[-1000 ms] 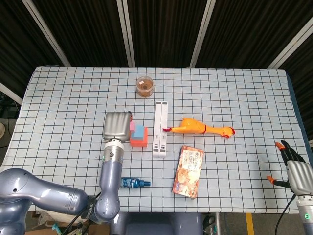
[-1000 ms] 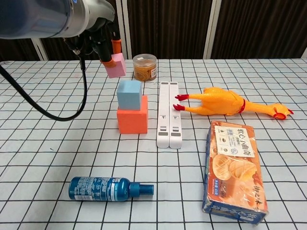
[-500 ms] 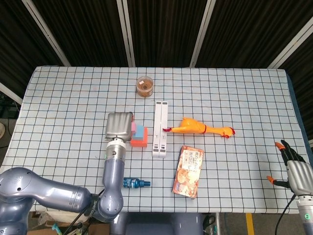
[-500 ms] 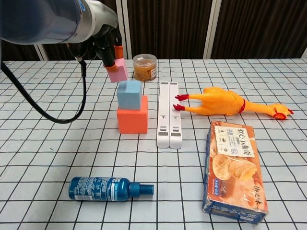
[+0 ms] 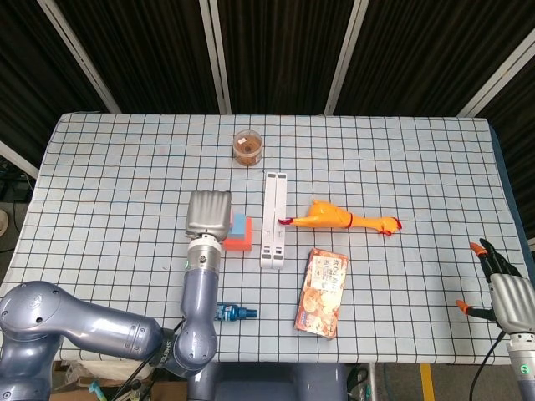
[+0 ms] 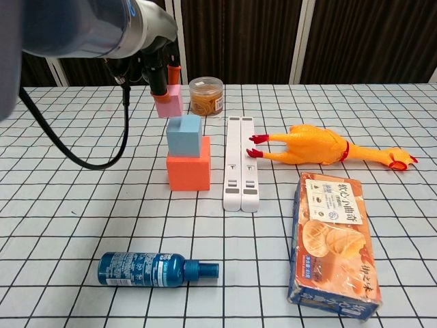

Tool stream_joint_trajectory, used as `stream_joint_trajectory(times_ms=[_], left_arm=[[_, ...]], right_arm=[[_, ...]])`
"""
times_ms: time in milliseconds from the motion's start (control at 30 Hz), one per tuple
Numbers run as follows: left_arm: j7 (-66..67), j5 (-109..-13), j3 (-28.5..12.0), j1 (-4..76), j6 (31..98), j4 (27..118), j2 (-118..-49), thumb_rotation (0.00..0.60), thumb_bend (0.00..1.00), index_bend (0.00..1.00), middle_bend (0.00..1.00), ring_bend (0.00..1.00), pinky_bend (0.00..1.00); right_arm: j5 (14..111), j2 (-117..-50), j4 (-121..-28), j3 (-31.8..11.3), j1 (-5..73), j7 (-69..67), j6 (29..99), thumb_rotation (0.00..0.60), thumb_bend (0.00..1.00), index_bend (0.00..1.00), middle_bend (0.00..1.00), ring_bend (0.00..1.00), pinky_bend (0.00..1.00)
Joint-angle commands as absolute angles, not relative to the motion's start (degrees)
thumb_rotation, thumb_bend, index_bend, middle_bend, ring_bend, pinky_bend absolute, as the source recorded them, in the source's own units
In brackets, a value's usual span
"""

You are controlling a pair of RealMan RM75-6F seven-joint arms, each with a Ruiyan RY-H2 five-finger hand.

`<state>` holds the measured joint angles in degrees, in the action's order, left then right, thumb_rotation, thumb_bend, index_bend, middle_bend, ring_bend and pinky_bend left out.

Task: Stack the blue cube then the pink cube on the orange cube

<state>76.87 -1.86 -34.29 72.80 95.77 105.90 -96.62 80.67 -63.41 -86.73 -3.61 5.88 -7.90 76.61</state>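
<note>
While pinched in the left hand [image 6: 160, 72], pink cube [image 6: 168, 100] hangs just above the blue cube [image 6: 184, 134] — itself seated on the orange cube [image 6: 189, 171], beside the white laptop stand. Right hand [image 5: 504, 284] (raised at table's edge) holding nothing — fingers apart.

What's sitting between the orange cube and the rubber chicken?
The white folded laptop stand lies lengthwise between the orange cube and the rubber chicken; both the chest and head views show it.
</note>
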Motion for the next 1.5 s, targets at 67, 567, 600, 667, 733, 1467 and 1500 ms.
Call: stream_joint_trajectory(times_ms=[67, 567, 600, 667, 733, 1467, 1500], left_arm=[[77.40, -1.76, -33.81, 73.42, 96.43, 105.80, -96.66, 0.600, 0.41, 0.43, 0.92, 0.73, 0.74], [75.95, -2.07, -32.59, 73.91, 94.16, 103.26, -97.83, 0.600, 0.41, 0.43, 0.92, 0.73, 0.74], [75.95, -2.08, -32.52, 74.07, 93.99, 103.02, -98.00, 0.600, 0.41, 0.43, 0.92, 0.73, 0.74], [76.16, -1.95, -32.48, 74.35, 93.96, 102.76, -98.17, 0.600, 0.41, 0.43, 0.92, 0.73, 0.74], [76.13, -1.93, -32.43, 74.52, 93.92, 102.47, -98.38, 0.600, 0.41, 0.43, 0.92, 0.73, 0.74], [75.48, -2.80, -32.00, 75.19, 94.61, 100.28, -100.12, 0.600, 0.41, 0.42, 0.92, 0.73, 0.74], [75.48, -2.84, -32.02, 75.22, 94.63, 100.25, -100.18, 0.600, 0.41, 0.42, 0.92, 0.73, 0.74]], right_arm=[[80.58, -63.37, -86.72, -3.66, 5.85, -8.05, 76.62, 0.600, 0.04, 0.10, 0.05, 0.15, 0.25], [80.57, -63.27, -86.69, -3.67, 5.81, -8.23, 76.61, 0.600, 0.04, 0.10, 0.05, 0.15, 0.25], [80.58, -63.28, -86.67, -3.66, 5.82, -8.20, 76.59, 0.600, 0.04, 0.10, 0.05, 0.15, 0.25], [80.56, -63.27, -86.68, -3.65, 5.84, -8.22, 76.51, 0.600, 0.04, 0.10, 0.05, 0.15, 0.25], [80.52, -63.27, -86.64, -3.67, 5.83, -8.28, 76.51, 0.600, 0.04, 0.10, 0.05, 0.15, 0.25], [80.58, -63.33, -86.49, -3.70, 5.85, -8.43, 76.51, 0.600, 0.04, 0.10, 0.05, 0.15, 0.25], [80.57, -63.32, -86.48, -3.70, 5.85, -8.46, 76.50, 0.600, 0.04, 0.10, 0.05, 0.15, 0.25]])
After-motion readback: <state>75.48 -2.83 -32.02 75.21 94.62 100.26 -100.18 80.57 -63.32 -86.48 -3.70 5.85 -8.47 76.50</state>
